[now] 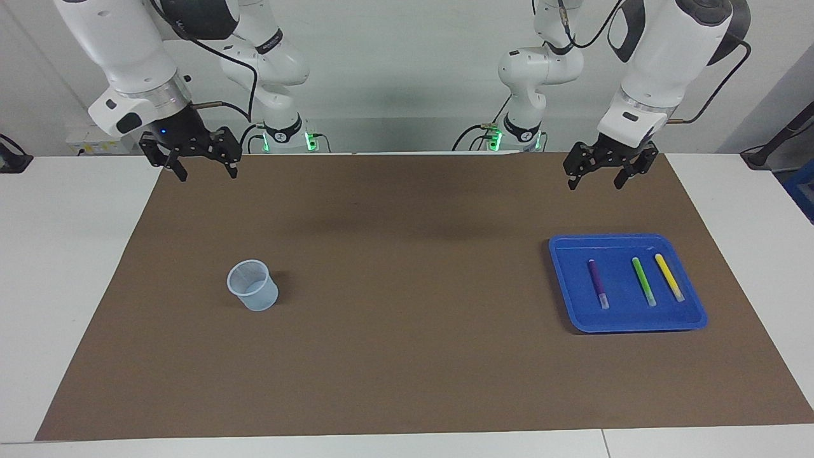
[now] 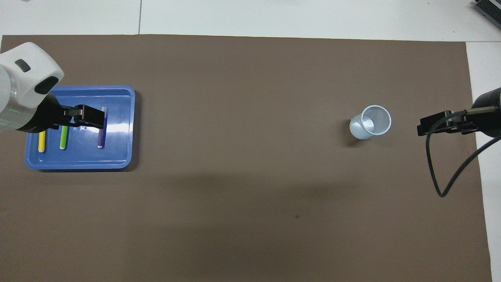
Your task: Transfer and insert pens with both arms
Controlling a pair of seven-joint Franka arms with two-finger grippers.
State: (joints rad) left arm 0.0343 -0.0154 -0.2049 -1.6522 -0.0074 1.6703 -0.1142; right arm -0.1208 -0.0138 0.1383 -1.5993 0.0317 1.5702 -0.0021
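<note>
Three pens lie side by side in a blue tray (image 1: 620, 318) (image 2: 117, 154) at the left arm's end of the mat: purple (image 1: 598, 284) (image 2: 101, 138), green (image 1: 643, 281) (image 2: 63, 141) and yellow (image 1: 669, 277) (image 2: 41, 142). High over the tray hangs my left gripper (image 1: 594, 184) (image 2: 84, 117), open and holding nothing, well clear of the pens. In the overhead view it hides the green and yellow pens' farther ends. My right gripper (image 1: 208, 175) (image 2: 424, 126) waits open and high over the mat's edge at the right arm's end.
A translucent plastic cup (image 1: 252, 285) (image 2: 370, 122) stands upright on the brown mat (image 1: 407, 356) toward the right arm's end. A black cable (image 2: 442, 176) loops down from the right wrist. White table surrounds the mat.
</note>
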